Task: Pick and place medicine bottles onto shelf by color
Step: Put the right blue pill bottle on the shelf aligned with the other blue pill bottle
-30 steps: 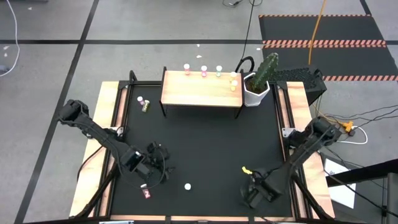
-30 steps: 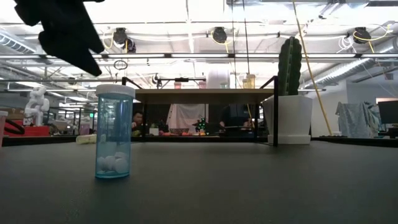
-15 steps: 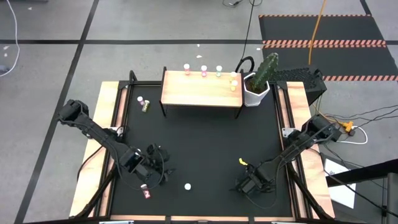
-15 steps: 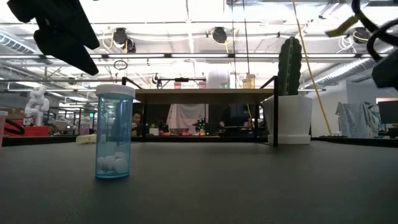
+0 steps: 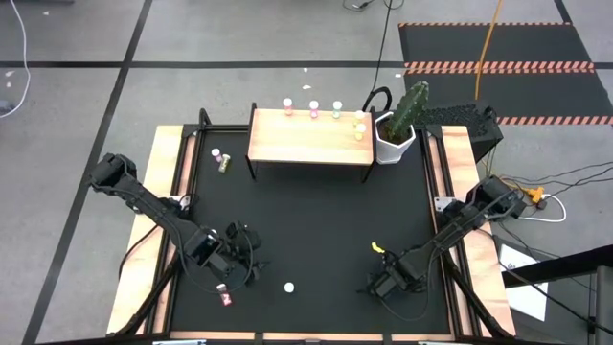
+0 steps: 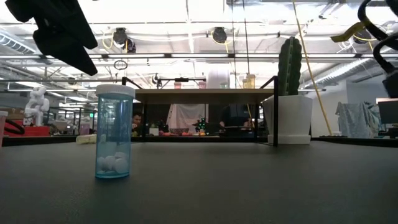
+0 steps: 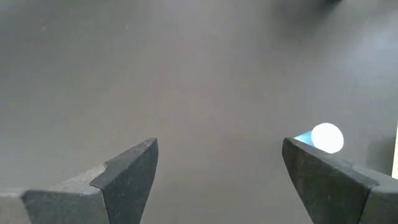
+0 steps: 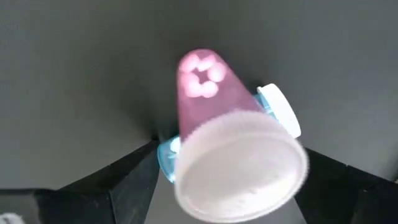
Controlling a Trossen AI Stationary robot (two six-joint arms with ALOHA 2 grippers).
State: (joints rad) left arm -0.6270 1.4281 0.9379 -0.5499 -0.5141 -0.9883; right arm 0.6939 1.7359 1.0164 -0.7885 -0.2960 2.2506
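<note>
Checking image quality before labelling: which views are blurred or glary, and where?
Right wrist view: the pink bottle sits close and soft-edged between the fingers. Low view: bright ceiling lights glare; the blue bottle is sharp. Left wrist view: the white cap is overexposed.

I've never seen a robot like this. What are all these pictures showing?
It is a robot with two dark arms at a black table, and each arm ends in a pincer. One picture looks down from above, one peeks across the table top, and two come from cameras on the wrists. On the table stand a wooden shelf with tiny bottles on it, a cactus and a few loose bottles. The left pincer is open and empty. The right pincer is open around a pink bottle, with a blue one right by it.
</note>
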